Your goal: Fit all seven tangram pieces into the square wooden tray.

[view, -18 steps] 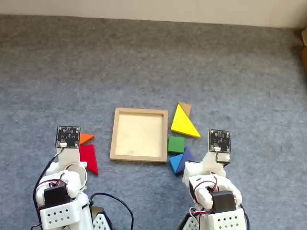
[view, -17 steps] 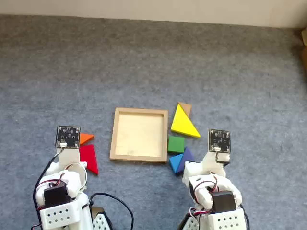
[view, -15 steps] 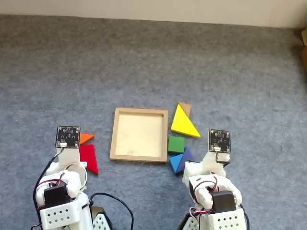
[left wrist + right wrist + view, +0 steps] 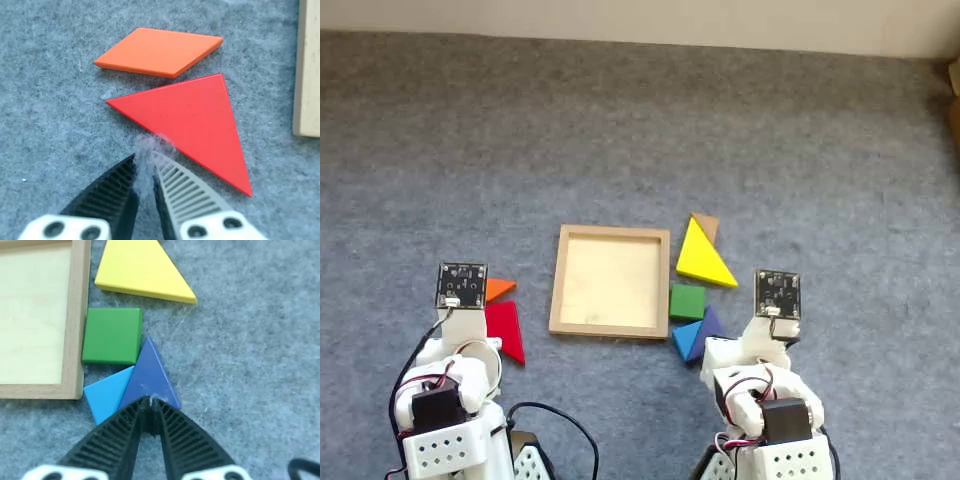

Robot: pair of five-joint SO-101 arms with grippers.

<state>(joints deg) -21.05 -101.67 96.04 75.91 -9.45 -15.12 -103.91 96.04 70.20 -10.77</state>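
The square wooden tray [image 4: 561, 290] lies empty on the grey carpet. Left of it lie an orange parallelogram [image 4: 501, 289] [image 4: 157, 51] and a red triangle [image 4: 507, 328] [image 4: 195, 120]. Right of it are a tan piece [image 4: 707, 226], a yellow triangle [image 4: 700, 254] [image 4: 140, 267], a green square [image 4: 687, 301] [image 4: 112, 335], a light blue triangle [image 4: 683, 340] [image 4: 104, 396] and a dark blue triangle [image 4: 706, 329] [image 4: 149, 377]. My left gripper [image 4: 144, 157] is shut and holds nothing, its tips at the red triangle's edge. My right gripper [image 4: 149, 402] is shut with nothing in it, its tips at the dark blue triangle.
Grey carpet stretches wide beyond the tray to a pale wall strip [image 4: 640, 20] at the far edge. Both arm bases [image 4: 445, 410] [image 4: 765, 410] sit at the near edge, with a black cable [image 4: 560, 425] between them.
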